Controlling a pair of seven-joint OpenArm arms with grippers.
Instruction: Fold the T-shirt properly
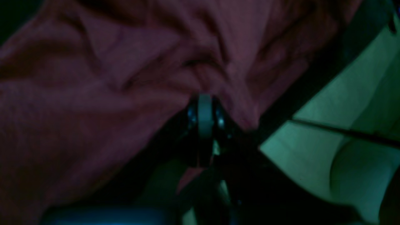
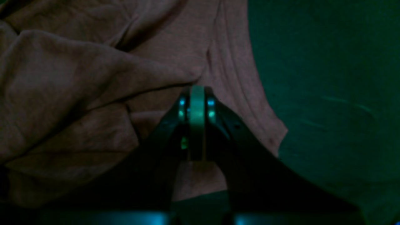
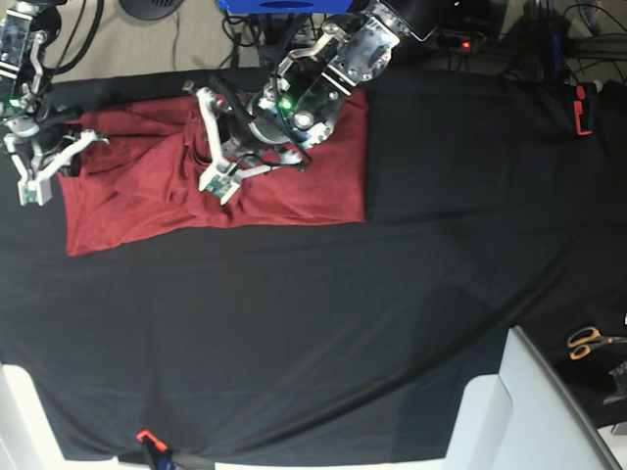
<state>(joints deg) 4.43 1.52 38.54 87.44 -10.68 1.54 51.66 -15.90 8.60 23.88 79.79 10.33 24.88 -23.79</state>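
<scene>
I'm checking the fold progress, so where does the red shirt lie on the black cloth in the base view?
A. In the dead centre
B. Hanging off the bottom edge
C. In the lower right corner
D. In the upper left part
D: the T-shirt lies in the upper left part of the black table cloth, near the far edge, with both arms over it.

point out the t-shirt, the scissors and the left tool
T-shirt [image 3: 304, 191], base view, flat lower right part of the red cloth.
Scissors [image 3: 588, 341], base view, orange handles at the right edge.
Left tool [image 1: 204, 100], left wrist view, closed tips pinching the cloth.
</scene>
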